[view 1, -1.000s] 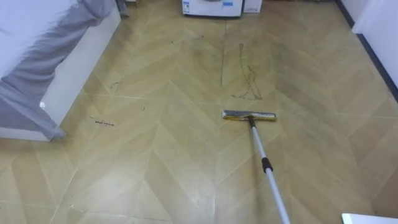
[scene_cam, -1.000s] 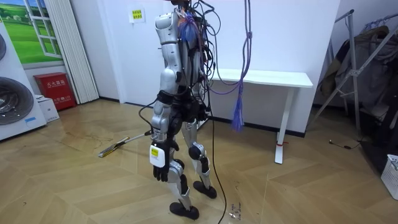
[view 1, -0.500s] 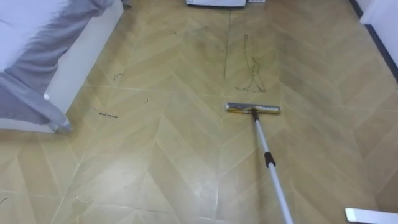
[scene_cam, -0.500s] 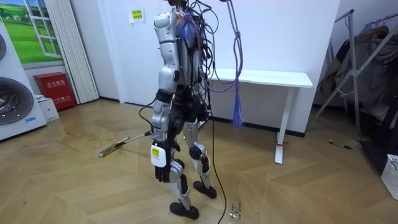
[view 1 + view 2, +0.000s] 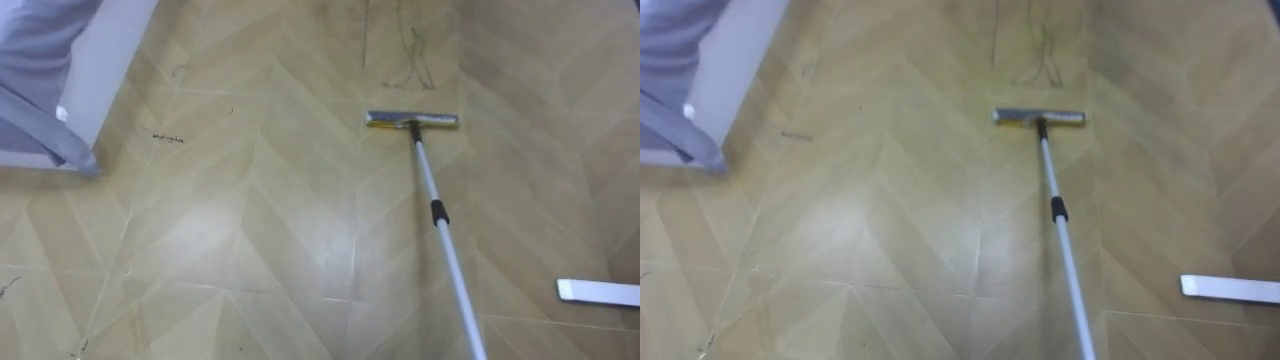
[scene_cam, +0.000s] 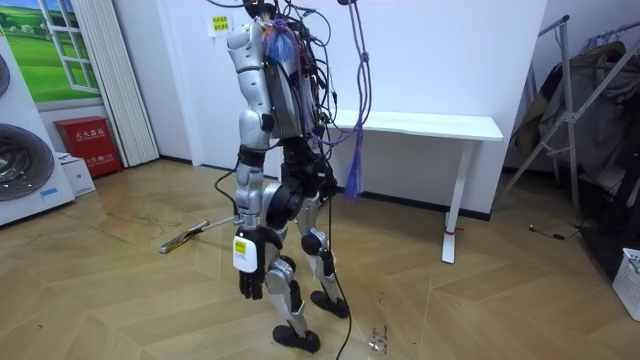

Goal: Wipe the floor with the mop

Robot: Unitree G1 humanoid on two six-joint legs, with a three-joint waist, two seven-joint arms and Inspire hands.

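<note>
A flat mop [image 5: 438, 215] lies on the herringbone wood floor [image 5: 250, 250] in front of a standing humanoid robot. Seen from the head camera, its rectangular mop head [image 5: 412, 119] rests flat on the boards well ahead of the robot. The pale pole runs back from it towards the robot, slanting to the robot's right, and passes out of the lower edge of the view on that side. The long axis therefore points almost straight ahead, with the working end farthest away. Just beyond the mop head are faint dark scuff marks [image 5: 408, 62]. At the upper left is the corner of a white bed [image 5: 105, 60] draped with a grey sheet [image 5: 38, 120], well apart from the mop. A narrow white strip [image 5: 598, 292] lies at the right edge. In the room view the robot stands upright and turned towards the room view's left. Its left hand [image 6: 251, 284] hangs by the thigh, away from the pole, and it cannot be told whether it is spread or closed. Judging by the pole's slant, the right arm is the nearer one for the coming stroke.
</note>
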